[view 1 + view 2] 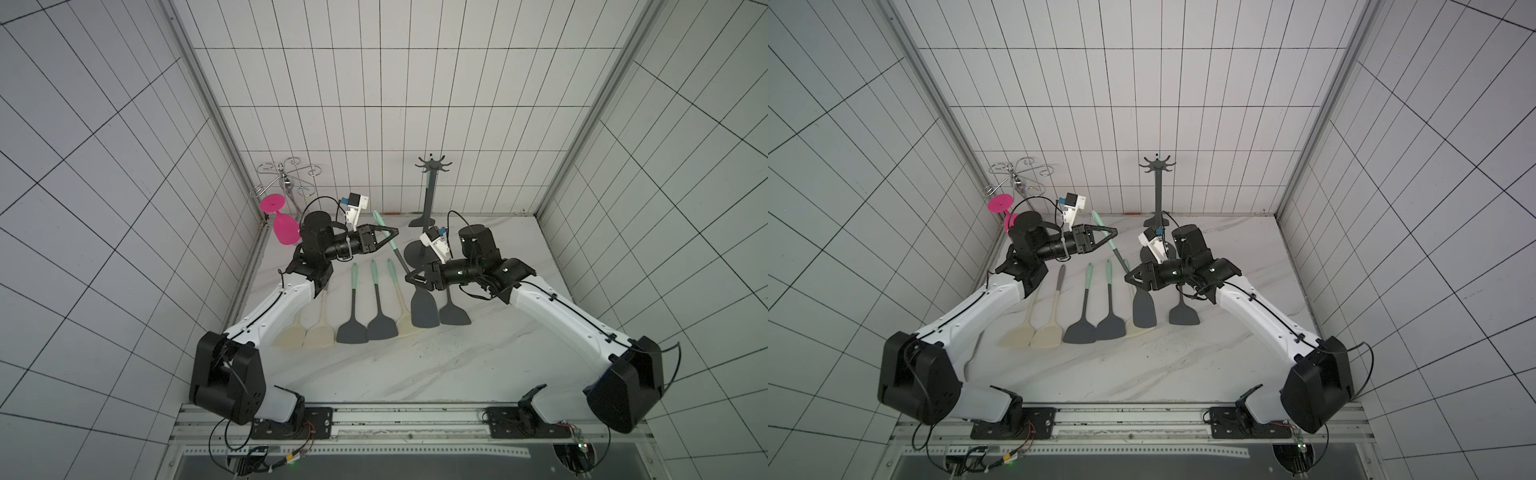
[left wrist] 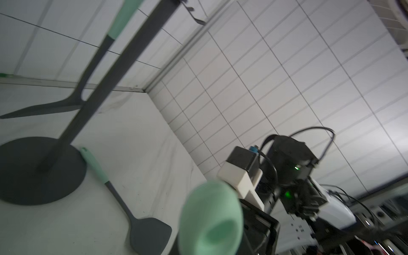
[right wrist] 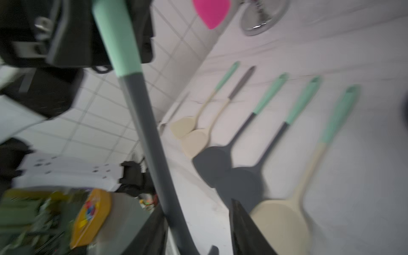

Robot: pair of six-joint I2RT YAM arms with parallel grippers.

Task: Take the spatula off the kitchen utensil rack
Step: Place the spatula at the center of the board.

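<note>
1. The spatula point(image 1: 424, 312) is off the kitchen utensil rack point(image 1: 428, 195) and slants over the bench point(image 1: 478, 365).
2. The left pincer point(image 1: 390, 235) clamps its mint handle. The right pincer point(image 1: 412, 277) stands parted around the dark neck.
3. It looks light, with a stiff shaft and a bendy blade, so the matte handle seems the best place to grip.

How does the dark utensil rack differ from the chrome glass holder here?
The utensil rack is matte dark grey; the glass holder is shiny chrome. The rack is topped by short hooks, the holder by long curled arms. Another spatula hangs from the rack, while a pink glass hangs upside down from the holder. Both stand upright at the back of the table.
</note>
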